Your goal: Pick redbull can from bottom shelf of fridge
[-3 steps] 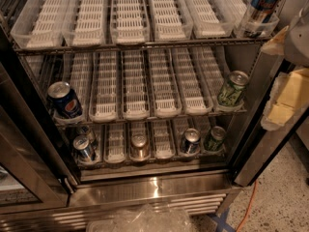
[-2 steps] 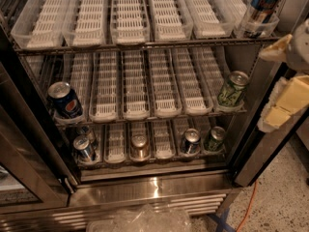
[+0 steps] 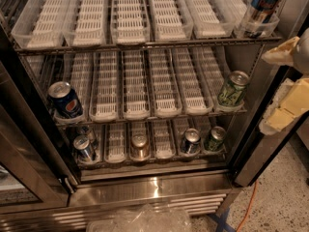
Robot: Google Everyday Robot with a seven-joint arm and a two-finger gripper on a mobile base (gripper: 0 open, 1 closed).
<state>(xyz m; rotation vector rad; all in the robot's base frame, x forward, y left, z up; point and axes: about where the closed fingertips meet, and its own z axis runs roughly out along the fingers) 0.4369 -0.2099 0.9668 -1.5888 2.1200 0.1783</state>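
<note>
The fridge stands open with three wire racks of white slotted trays. On the bottom shelf a slim redbull can with a silver top stands at the far left, and a similar one stands right of centre. A copper-brown can is between them and a green can is at the far right. My gripper is at the right edge, outside the fridge at middle-shelf height, well above and right of the cans. Its cream fingers stand apart and hold nothing.
A fat blue Pepsi can sits at the left of the middle shelf and a green can at its right. A tall blue can stands on the top shelf's right end. The dark door frame flanks the right side. Crumpled clear plastic lies on the floor.
The gripper at the right edge has shifted slightly downward. The cans and trays have not moved.
</note>
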